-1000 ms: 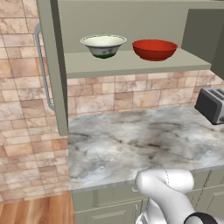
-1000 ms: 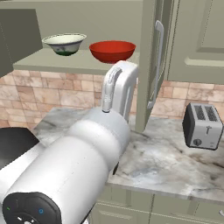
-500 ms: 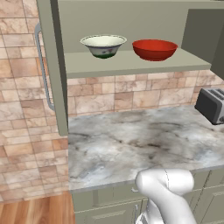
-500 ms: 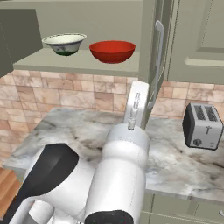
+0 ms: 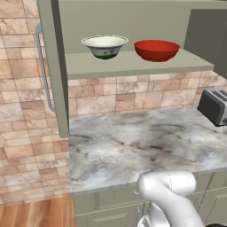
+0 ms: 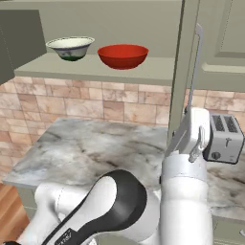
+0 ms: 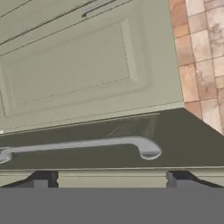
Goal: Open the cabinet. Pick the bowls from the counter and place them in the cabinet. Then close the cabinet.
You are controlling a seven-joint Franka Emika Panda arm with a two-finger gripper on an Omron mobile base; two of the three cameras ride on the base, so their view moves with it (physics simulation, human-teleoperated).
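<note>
1. Stood open: sage cabinet (image 5: 133, 66), raised-panel doors swung out; both bowls (image 5: 105, 45) already on its plain shelf, off the marbled counter (image 5: 133, 142).
2. Hovered by the right door's slim silver handle (image 6: 195, 67): gripper (image 6: 195, 136), jaws spread wide, empty.
3. Risked glancing off the smooth rounded bar, leaving the door ajar.

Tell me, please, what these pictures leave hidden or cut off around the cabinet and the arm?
- Gripper: right base view, fingertips hidden behind the hand.
- Door handle: hand view, one end cut off by the frame.
- Toaster: left base view, cropped by the right edge.
- Cabinet: top cut off.
</note>
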